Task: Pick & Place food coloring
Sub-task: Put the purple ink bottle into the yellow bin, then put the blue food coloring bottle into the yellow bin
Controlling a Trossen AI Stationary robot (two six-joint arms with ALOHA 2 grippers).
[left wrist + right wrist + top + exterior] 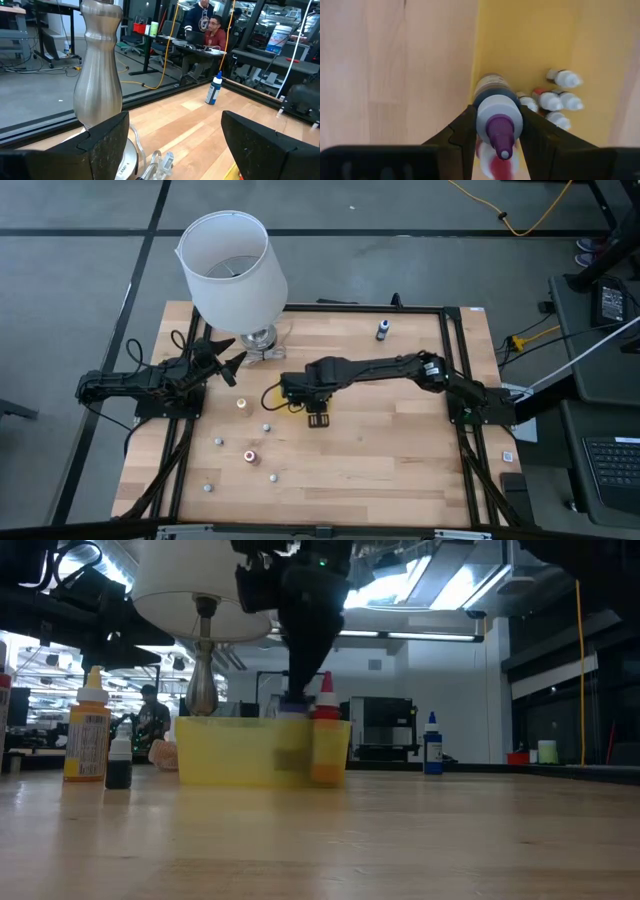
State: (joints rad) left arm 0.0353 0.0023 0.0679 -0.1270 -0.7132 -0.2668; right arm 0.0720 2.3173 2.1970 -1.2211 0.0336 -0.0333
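Note:
The food coloring bottle [499,117] in my right gripper [499,131] has a white cap, a purple tip and a dark body. It stands upright inside the yellow tray [520,40], close to one wall. Several small white-topped bottles [552,102] stand in the tray beside it. In the low view the gripper [297,690] comes down over the tray [230,755]. More bottles stand scattered on the table [249,455]. My left gripper [175,150] is open beside the lamp's metal stem [97,65], touching nothing. My right gripper pinches the bottle at its white cap [485,120] between the two fingers [462,137], coming from above and pointing down. The bottle is upright, its lower part inside the tray. Whether its bottom rests on the tray floor, I cannot tell.
A white-shaded lamp [232,265] stands at the table's far left. One blue-capped bottle [381,330] stands alone near the far edge. In the low view an orange bottle [88,730] and a small dark one [118,765] stand near the tray, and a red-tipped one [325,735] inside it. People sit beyond the table.

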